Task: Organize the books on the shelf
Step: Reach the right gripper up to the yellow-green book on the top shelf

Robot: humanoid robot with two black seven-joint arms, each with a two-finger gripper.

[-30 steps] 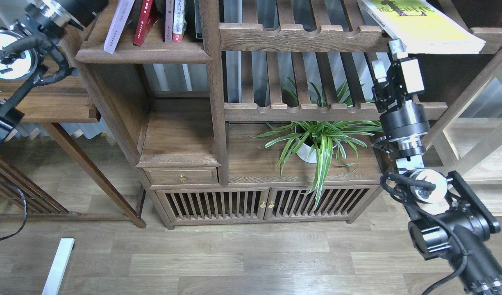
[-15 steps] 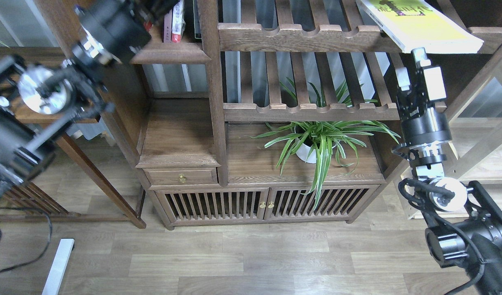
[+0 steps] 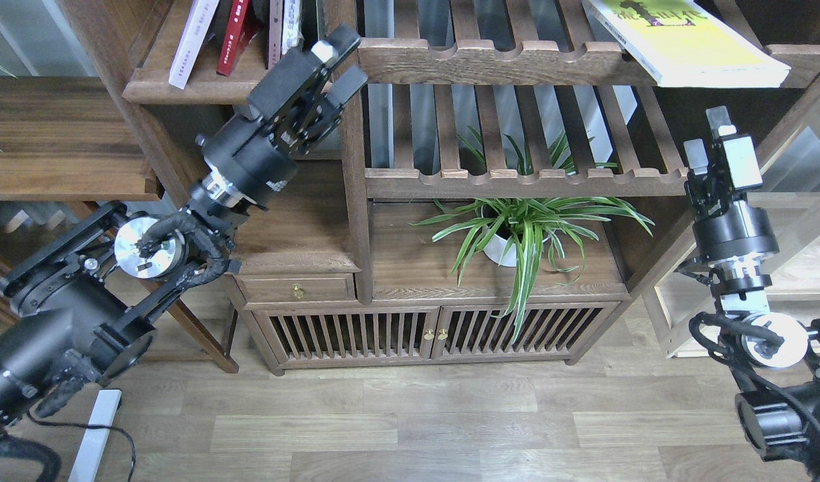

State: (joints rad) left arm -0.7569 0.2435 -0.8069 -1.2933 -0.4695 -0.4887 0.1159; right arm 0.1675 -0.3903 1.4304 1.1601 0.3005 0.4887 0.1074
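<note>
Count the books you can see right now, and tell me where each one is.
6, maybe more hidden above the frame. Five stand on the shelf at top left: a pale book, a red book, a dark-spined book, a white-spined book, a dark green one beside the post. The yellow-green book lies on the slatted rack, top right.

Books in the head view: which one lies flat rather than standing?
The yellow-green book, lying on the slatted rack at top right; the others stand leaning on the upper-left shelf.

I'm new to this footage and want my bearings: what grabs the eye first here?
The left gripper reaches up in front of the bookcase post, jaws open and empty, just below the shelf of upright books. A yellow-green book lies flat on the slatted rack at upper right. A spider plant sits at the centre.
</note>
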